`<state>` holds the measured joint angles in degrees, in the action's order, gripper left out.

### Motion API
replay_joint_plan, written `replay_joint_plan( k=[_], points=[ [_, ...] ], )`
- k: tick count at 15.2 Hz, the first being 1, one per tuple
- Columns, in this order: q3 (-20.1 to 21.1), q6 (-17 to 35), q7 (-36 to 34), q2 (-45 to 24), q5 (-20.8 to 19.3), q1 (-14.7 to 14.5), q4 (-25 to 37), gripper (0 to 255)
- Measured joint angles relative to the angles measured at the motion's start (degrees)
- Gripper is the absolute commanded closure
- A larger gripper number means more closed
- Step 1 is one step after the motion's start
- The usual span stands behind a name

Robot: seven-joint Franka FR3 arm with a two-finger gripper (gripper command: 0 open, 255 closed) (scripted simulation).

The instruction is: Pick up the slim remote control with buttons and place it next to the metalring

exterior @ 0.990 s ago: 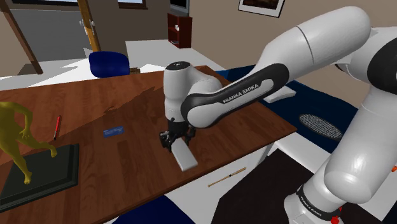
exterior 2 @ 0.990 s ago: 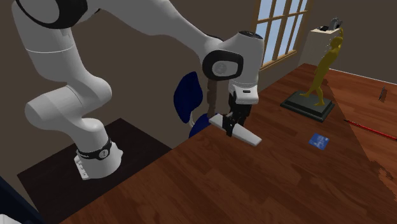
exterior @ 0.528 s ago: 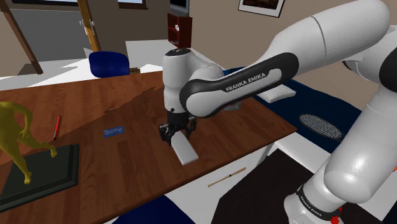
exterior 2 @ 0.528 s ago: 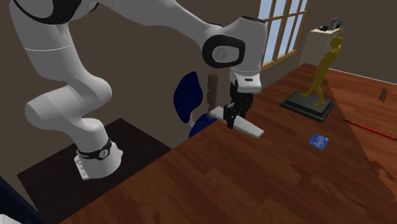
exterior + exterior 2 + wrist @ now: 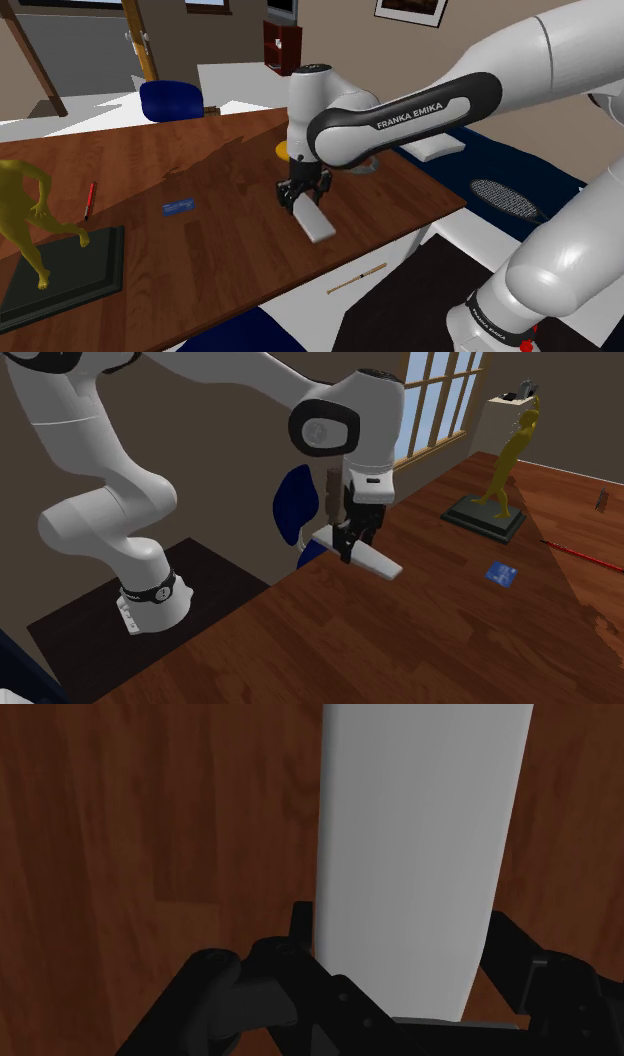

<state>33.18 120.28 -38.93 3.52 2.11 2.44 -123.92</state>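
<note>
While it hangs above the brown wooden table [image 5: 200,165], the black gripper [image 5: 300,193] clasps the remote control [image 5: 314,221] around its middle, a slim, flat, plain pale-grey slab sloping down from the fingers.

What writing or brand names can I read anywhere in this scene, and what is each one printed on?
"FRANKA EMIKA": white letters on the dark band of the arm, in the shoulder view.
Lettering on the base ring of the robot: too small to read.
Marks on the blue card: too small to read.
Remote control: plain grey-white, no text visible.
</note>
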Motion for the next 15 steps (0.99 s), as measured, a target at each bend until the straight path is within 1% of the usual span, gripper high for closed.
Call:
replay_joint_plan(
  k=[4, 8, 15],
  points=[
    [-3.46, 0.36, 7.18, 5.51, 2.88, 1.98, -5.34, 255],
    [-7.37, 0.63, 14.06, 10.58, 4.76, 3.56, -10.56, 255],
    [-14.61, 0.86, 24.95, 15.28, 4.42, 7.12, -15.86, 255]
  ],
)
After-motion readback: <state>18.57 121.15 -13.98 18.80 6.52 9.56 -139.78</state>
